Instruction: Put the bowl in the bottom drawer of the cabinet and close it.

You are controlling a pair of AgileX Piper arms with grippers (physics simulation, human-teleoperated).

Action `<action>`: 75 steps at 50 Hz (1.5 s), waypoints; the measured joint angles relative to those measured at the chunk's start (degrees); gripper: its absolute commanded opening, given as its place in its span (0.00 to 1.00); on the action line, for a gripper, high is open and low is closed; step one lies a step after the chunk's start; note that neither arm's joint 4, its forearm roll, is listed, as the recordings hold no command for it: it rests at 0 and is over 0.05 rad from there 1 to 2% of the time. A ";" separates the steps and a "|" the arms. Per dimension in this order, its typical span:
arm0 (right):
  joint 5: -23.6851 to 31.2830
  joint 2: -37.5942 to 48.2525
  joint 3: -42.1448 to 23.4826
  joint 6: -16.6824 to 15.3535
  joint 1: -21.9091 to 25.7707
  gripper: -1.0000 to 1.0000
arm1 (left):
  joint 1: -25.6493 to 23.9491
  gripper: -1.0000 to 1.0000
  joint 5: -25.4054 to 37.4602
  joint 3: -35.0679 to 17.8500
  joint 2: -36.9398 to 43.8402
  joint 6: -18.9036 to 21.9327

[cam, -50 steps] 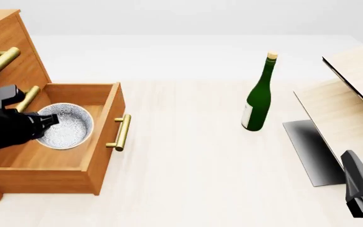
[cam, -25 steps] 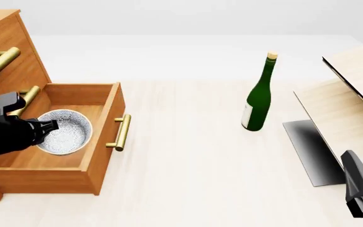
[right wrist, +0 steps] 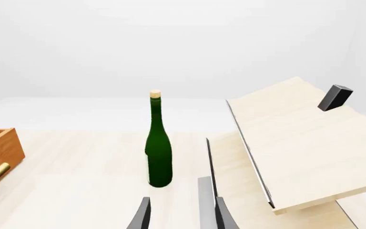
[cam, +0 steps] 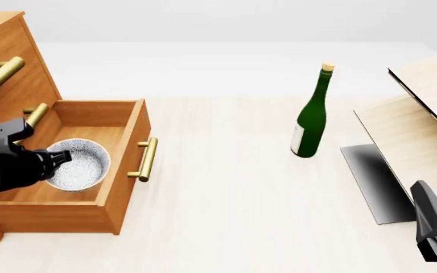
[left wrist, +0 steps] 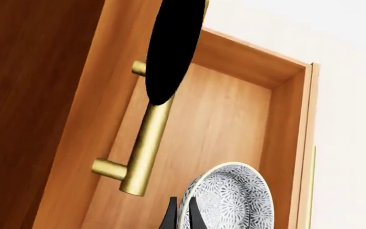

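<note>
The speckled white bowl (cam: pixel 80 165) sits low inside the open bottom drawer (cam: pixel 131 170) of the orange-brown cabinet (cam: pixel 9 54). My left gripper (cam: pixel 57 158) reaches in from the left and is shut on the bowl's near rim. In the left wrist view the two fingertips (left wrist: pixel 172 214) pinch the rim of the bowl (left wrist: pixel 234 200), above the drawer's floor (left wrist: pixel 228 119). The brass handle (left wrist: pixel 146 138) of the drawer above runs close beside the gripper (left wrist: pixel 181 212). My right gripper (cam: pixel 425 196) waits open at the table's near right, holding nothing; its fingers (right wrist: pixel 143 214) point toward the bottle.
A tall green bottle (cam: pixel 309 122) (right wrist: pixel 158 152) stands mid-table. Pale wooden boards (cam: pixel 423 131) (right wrist: pixel 297 138) lean at the right, with a small black block (right wrist: pixel 333 97) on top. The pulled-out drawer's brass handle (cam: pixel 148 159) juts toward the table's middle.
My left gripper has carried the bowl lower and nearer inside the drawer. The right arm has stayed still.
</note>
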 measured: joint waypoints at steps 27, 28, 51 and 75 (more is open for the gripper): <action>0.00 0.00 0.00 0.00 0.00 1.00 | 0.99 0.00 -1.97 0.24 3.53 -0.17; 0.00 0.00 0.00 0.00 0.00 1.00 | 1.01 0.00 -2.04 0.24 3.66 -0.18; 0.00 0.00 0.00 0.00 0.00 1.00 | 1.27 1.00 -3.32 0.31 6.23 0.32; 0.00 0.00 0.00 0.00 0.00 1.00 | 1.00 1.00 -1.55 1.13 3.06 0.70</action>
